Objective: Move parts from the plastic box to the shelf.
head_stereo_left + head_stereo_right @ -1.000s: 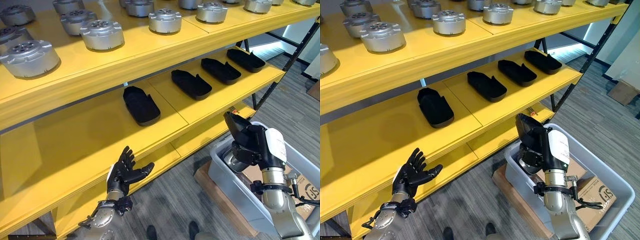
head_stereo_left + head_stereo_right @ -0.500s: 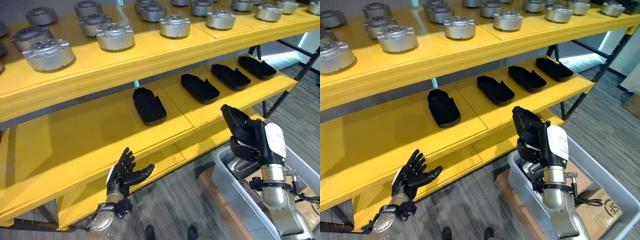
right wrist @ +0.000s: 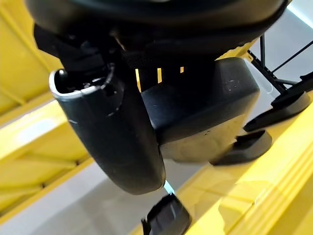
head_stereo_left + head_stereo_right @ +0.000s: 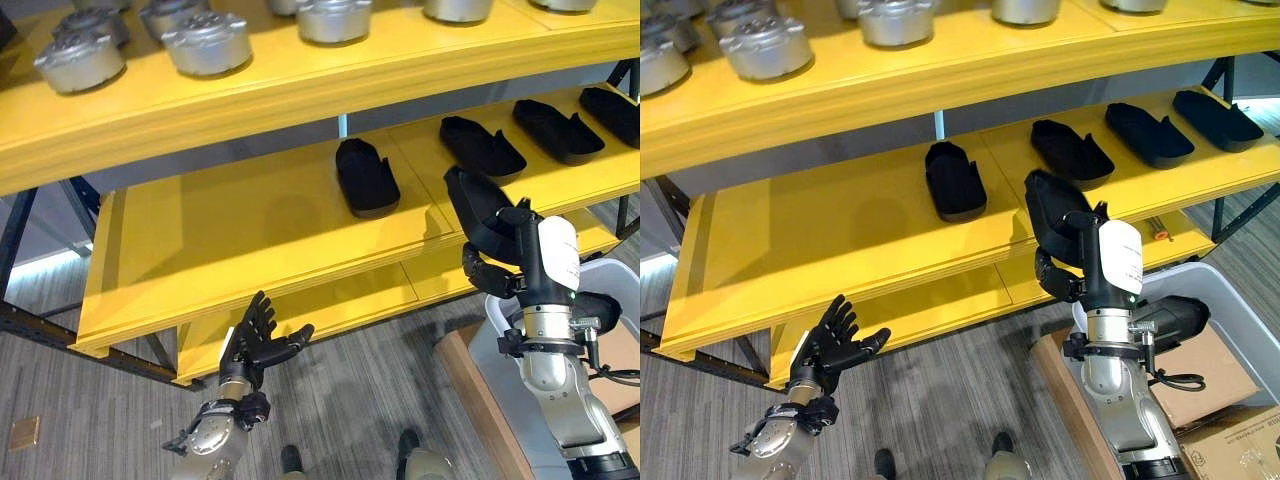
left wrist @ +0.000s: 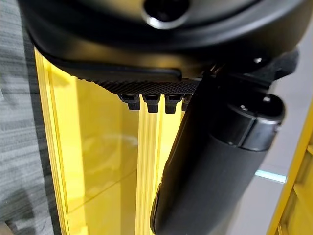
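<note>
**Right hand carries a black part up to the middle shelf**

The right hand's fingers (image 3: pixel 146 58) curl round a black shell-shaped part (image 4: pixel 478 205), with the thumb pressed along its side, so the part is clamped and stands nearly upright above the right hand (image 4: pixel 505 268). That hold seems chosen to carry the part clear of the plastic box (image 4: pixel 1230 310), which sits on the floor below and behind the arm, and to bring its long side toward the shelf. The part hangs just in front of the front edge of the middle shelf (image 4: pixel 250 230), not yet resting on it.

On that shelf four similar black parts lie flat in a row running toward the right end: the nearest (image 4: pixel 365 177), then a second (image 4: pixel 482 147), a third (image 4: pixel 557 131) and a fourth (image 4: pixel 610 103). The open board to the left of the nearest one looks like the likely place for the held part, which would extend the row.

The left hand (image 4: pixel 257 338) hovers low before the shelf's front edge, its fingers (image 4: pixel 262 312) spread and straight, holding nothing; it appears to be kept out of the way. The top shelf (image 4: pixel 300 85) carries round silver parts (image 4: pixel 208 42).
</note>
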